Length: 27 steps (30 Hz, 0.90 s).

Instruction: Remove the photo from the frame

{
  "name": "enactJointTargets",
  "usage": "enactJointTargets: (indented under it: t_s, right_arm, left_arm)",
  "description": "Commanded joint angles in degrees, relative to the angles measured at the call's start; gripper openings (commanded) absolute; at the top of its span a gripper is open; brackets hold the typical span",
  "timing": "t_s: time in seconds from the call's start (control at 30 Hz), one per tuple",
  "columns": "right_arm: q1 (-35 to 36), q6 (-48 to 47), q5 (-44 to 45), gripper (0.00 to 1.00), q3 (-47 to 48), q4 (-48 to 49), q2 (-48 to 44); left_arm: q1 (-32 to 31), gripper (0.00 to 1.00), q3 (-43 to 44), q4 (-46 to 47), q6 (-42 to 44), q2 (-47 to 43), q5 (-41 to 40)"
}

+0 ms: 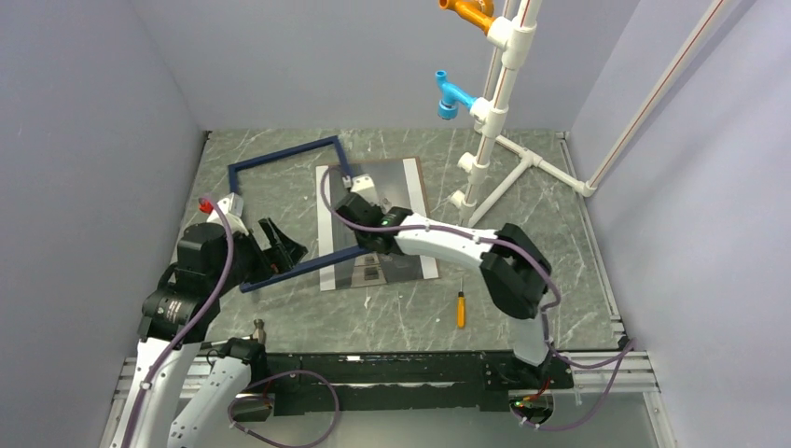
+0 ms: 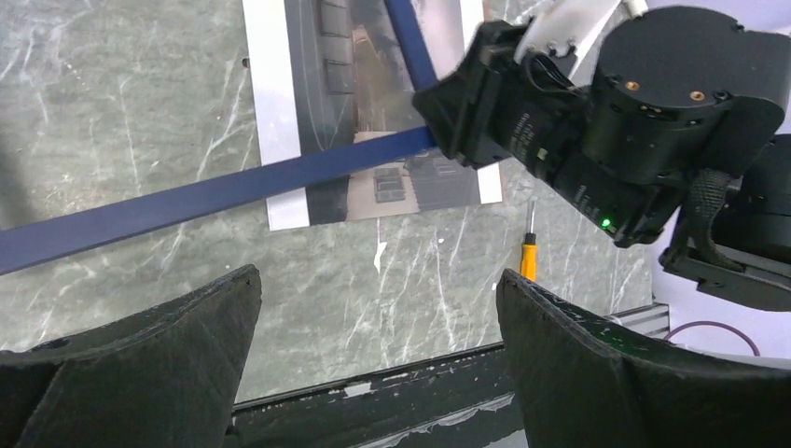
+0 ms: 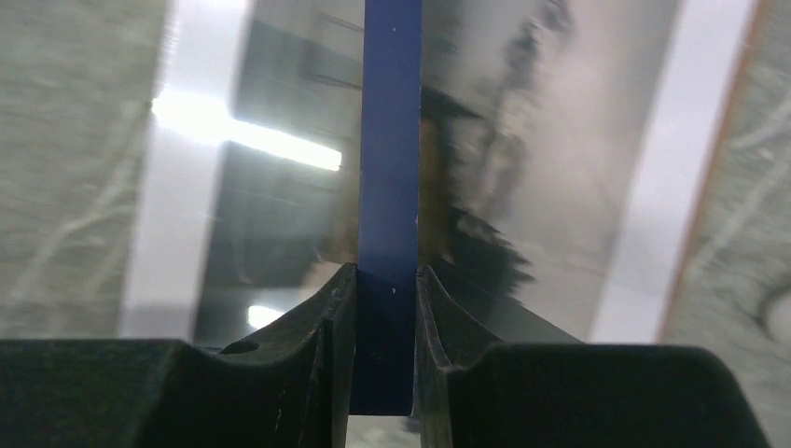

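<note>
From above, the photo lies flat on the table near the centre. The frame sits skewed to its left and no longer surrounds it, with its right side and the end of its near bar crossing the print. The right gripper is at that side, near the frame's near right corner, and the left gripper hangs inside the frame's outline with its jaws wide apart. The left wrist view shows the left gripper empty over bare table, the frame's near bar crossing the photo, and a screwdriver nearby. In the right wrist view, the right gripper is clamped on the blue bar above the glossy print. The separation looks done, and what seems left is setting the frame down clear of the photo.
</note>
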Motion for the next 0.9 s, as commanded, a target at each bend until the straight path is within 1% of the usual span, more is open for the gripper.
enactJointTargets:
  t_s: [0.0, 0.07, 0.27, 0.5, 0.63, 0.77, 0.87]
  right_arm:
    - [1.95, 3.74, -2.39, 0.0, 10.39, 2.48, 5.33]
    - [2.33, 5.48, -3.77, 0.0, 13.94, 2.46, 8.76]
    - [3.01, 8.85, -2.88, 0.0, 24.19, -0.52, 16.56]
    - [3.87, 12.6, -2.93, 0.0, 34.02, -2.76, 23.13]
    - [5.01, 13.42, -3.33, 0.0, 35.59, -1.6, 24.74]
    - [5.46, 14.21, -5.73, 0.0, 37.18, -0.9, 26.58]
    - [5.87, 14.09, -8.81, 0.0, 36.38, 1.62, 26.84]
  left_arm:
    - [-0.08, 0.99, 1.69, -2.39, 0.43, -2.01, -2.86]
    - [-0.08, 0.99, 2.23, -3.61, 0.4, -3.0, -4.15]
    - [-0.06, 1.0, 3.66, -6.07, 1.25, -5.26, -5.31]
    - [-0.08, 0.99, 5.46, -8.54, 3.01, -7.46, -5.76]
    - [-0.08, 0.99, 6.1, -9.41, 3.63, -8.44, -5.02]
    - [-0.08, 1.0, 6.1, -10.21, 3.97, -9.61, -5.25]
    - [-0.08, 0.99, 6.13, -10.68, 3.93, -10.24, -5.65]
